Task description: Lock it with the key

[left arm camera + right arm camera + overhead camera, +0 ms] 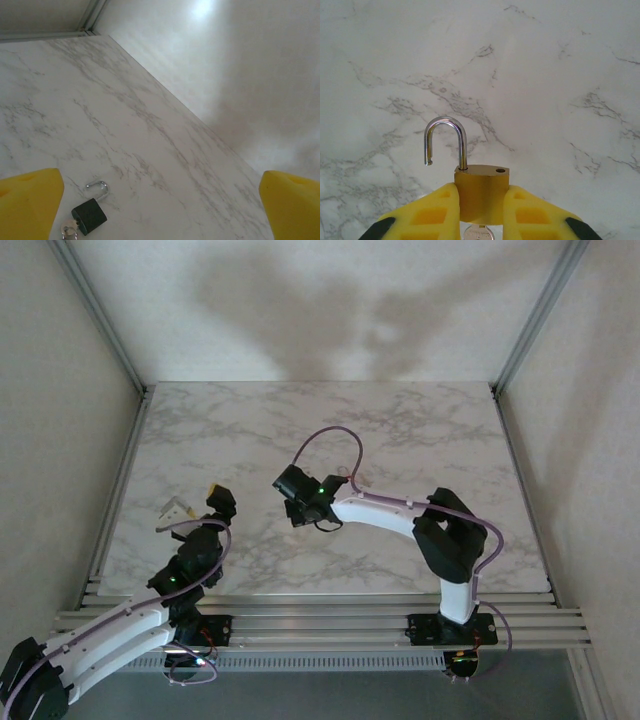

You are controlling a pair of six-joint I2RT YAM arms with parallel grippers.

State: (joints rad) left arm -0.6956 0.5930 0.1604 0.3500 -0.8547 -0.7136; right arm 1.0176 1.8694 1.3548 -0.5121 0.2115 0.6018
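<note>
Pinching the brass padlock [481, 192] by its body, low and centre in the right wrist view, with the right end effector [481, 200] clamped on it from both sides by its yellow fingers [432, 215]. Showing the silver shackle [445, 137] swung open: one leg seated in the body, the free tip hanging clear to the left, the empty hole plain on the top face. Peeking out under the body, between the fingers, the head of a key [479, 232]. Behind it all, marbled counter [545, 75]. From above, placing the right end effector [298, 508] near the middle of the counter, pointed left. Over on the left, spreading the left end effector [160, 200] wide, yellow pads [30, 202] far apart with nothing between them. Lying on the counter near its left pad, a second, dark padlock [90, 216], shackle open too, something silvery at its lower end.
</note>
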